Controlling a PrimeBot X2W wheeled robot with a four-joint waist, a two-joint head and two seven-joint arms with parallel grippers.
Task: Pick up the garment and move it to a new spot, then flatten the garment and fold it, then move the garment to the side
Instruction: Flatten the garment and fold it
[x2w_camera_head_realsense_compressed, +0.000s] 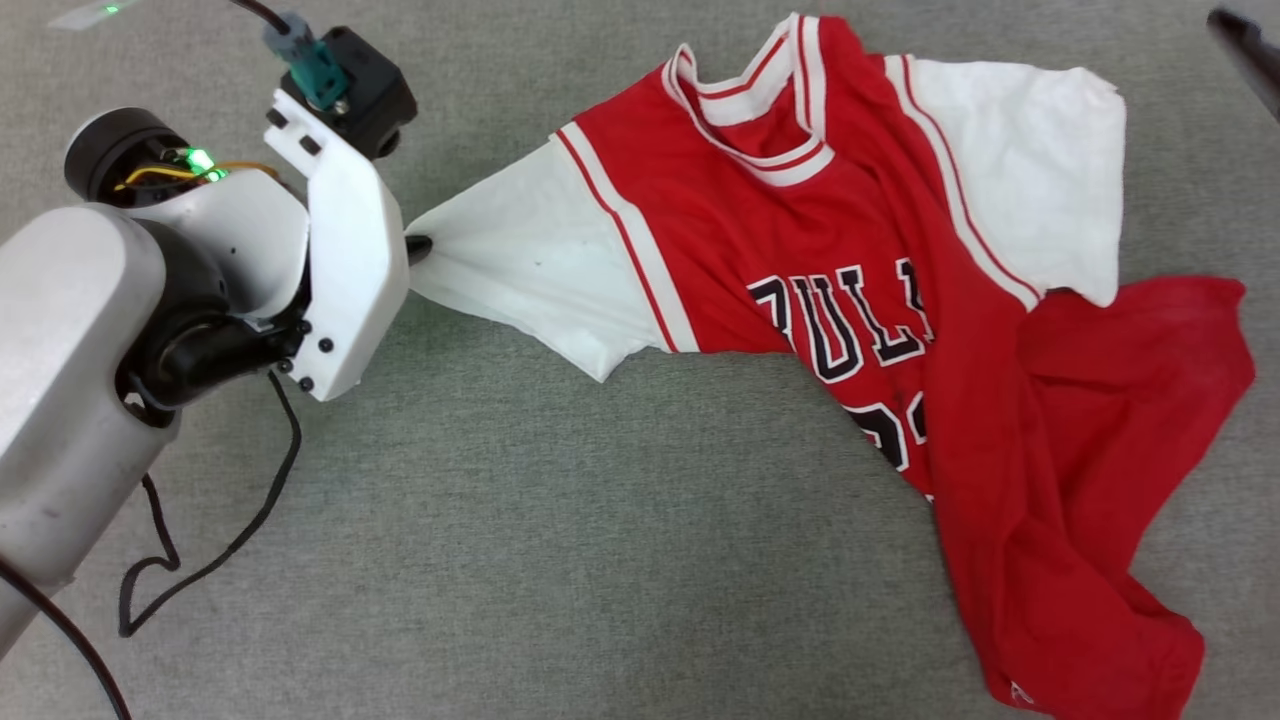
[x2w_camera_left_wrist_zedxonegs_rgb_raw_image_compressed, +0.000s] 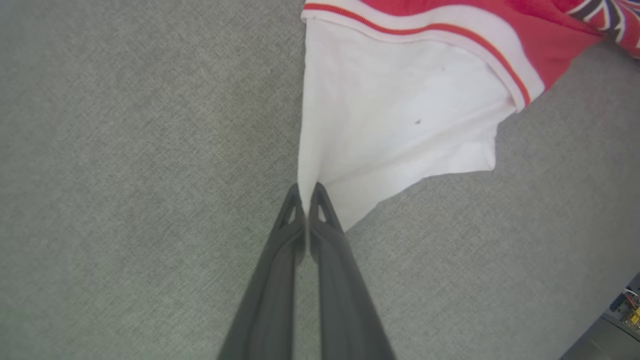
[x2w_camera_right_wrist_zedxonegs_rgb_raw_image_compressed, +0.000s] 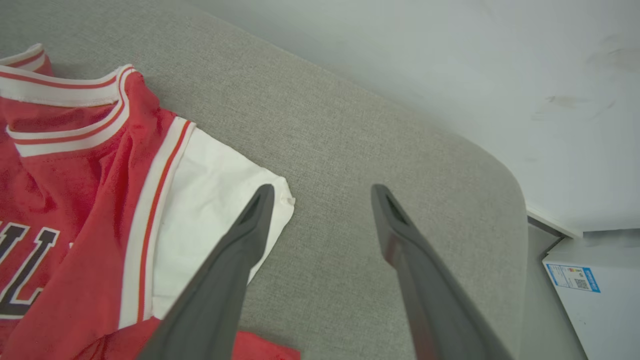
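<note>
Grip first: left gripper (x2w_camera_left_wrist_zedxonegs_rgb_raw_image_compressed: 306, 192) is clenched on the garment (x2w_camera_left_wrist_zedxonegs_rgb_raw_image_compressed: 400, 115), its two dark fingers pressed together w/ the corner of a white sleeve pinched between the tips. Left wrist view gives this close up: the sleeve fans out from the tips, w/ red-and-white shoulder trim beyond it. In head view, the left gripper (x2w_camera_head_realsense_compressed: 418, 247) shows as one dark tip past the white wrist housing. The sleeve is drawn to a point there.

Head view alone shows the whole garment (x2w_camera_head_realsense_compressed: 800, 250). It lies front up on the grey cloth surface (x2w_camera_head_realsense_compressed: 600, 500), collar toward the far edge, lower body bunched and folded over to the robot's right, hem trailing near. A black cable (x2w_camera_head_realsense_compressed: 250, 500) loops on the cloth under the left arm.

Writing: black letters w/ white outline across the chest, "ULL" readable, first letter cut by a fold. Below them, number tops, rest hidden in the fold.

Right gripper (x2w_camera_right_wrist_zedxonegs_rgb_raw_image_compressed: 322, 192) hangs released, fingers wide apart, nothing between them. One finger is over the other white sleeve's corner of the garment (x2w_camera_right_wrist_zedxonegs_rgb_raw_image_compressed: 75, 200); contact can't be told. Right wrist view adds the cloth's rounded far edge and, past it, a pale box (x2w_camera_right_wrist_zedxonegs_rgb_raw_image_compressed: 595, 310) w/ a blue label (x2w_camera_right_wrist_zedxonegs_rgb_raw_image_compressed: 572, 277), print too small to read.
</note>
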